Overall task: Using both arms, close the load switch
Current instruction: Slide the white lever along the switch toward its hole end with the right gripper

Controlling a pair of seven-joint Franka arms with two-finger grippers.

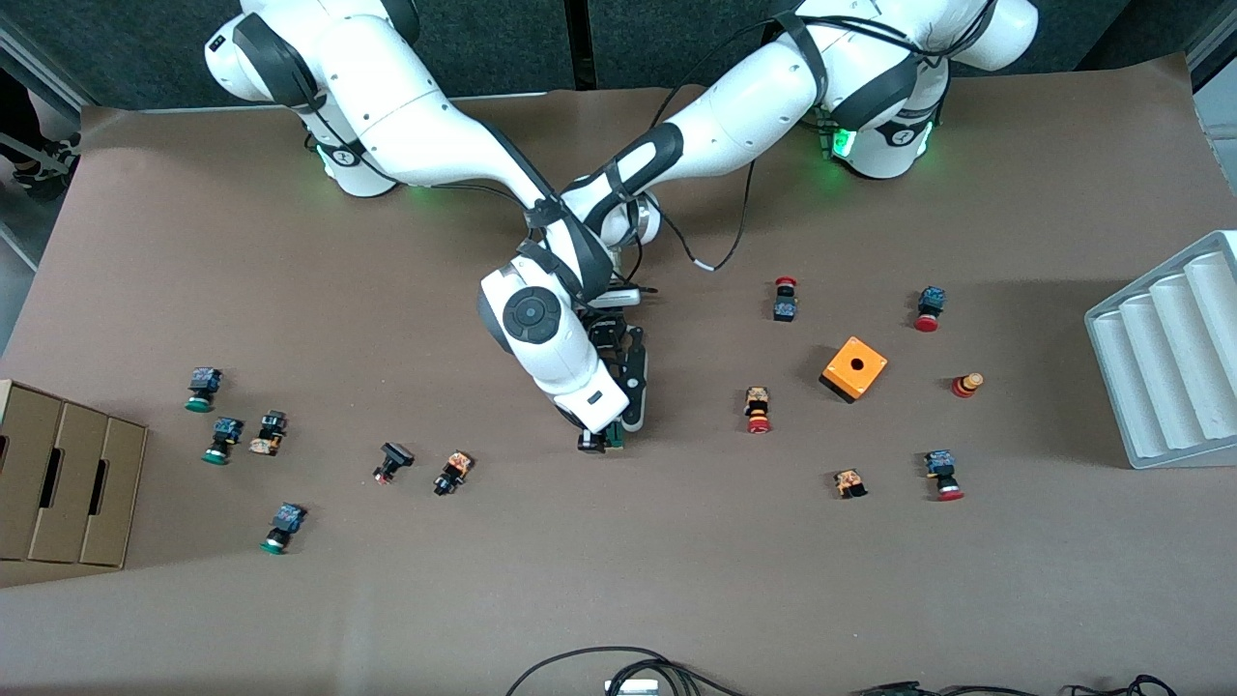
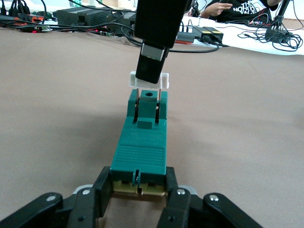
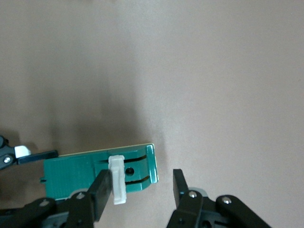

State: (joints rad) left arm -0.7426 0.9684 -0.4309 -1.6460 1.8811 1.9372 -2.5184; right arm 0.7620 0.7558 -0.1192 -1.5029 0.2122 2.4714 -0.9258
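Note:
The dark-green load switch [image 2: 141, 148] is held up off the brown table, near its middle. My left gripper [image 2: 138, 179] is shut on one end of it, a finger on each side. At the other end the switch's white lever [image 2: 164, 81] stands raised. My right gripper [image 3: 140, 183] is open around that end: one finger [image 3: 97, 190] presses on the white lever [image 3: 117, 183], the other stands clear past the switch's end. In the front view both hands crowd together, and only a green sliver of the load switch [image 1: 617, 441] shows beside the right gripper [image 1: 594, 441] and below the left gripper [image 1: 633, 411].
An orange cube [image 1: 854, 368] with a hole and several red-capped push buttons [image 1: 759, 410] lie toward the left arm's end. Several green-capped buttons [image 1: 223, 439] and a cardboard box [image 1: 68, 483] are toward the right arm's end. A white ridged tray [image 1: 1169, 358] sits at the edge.

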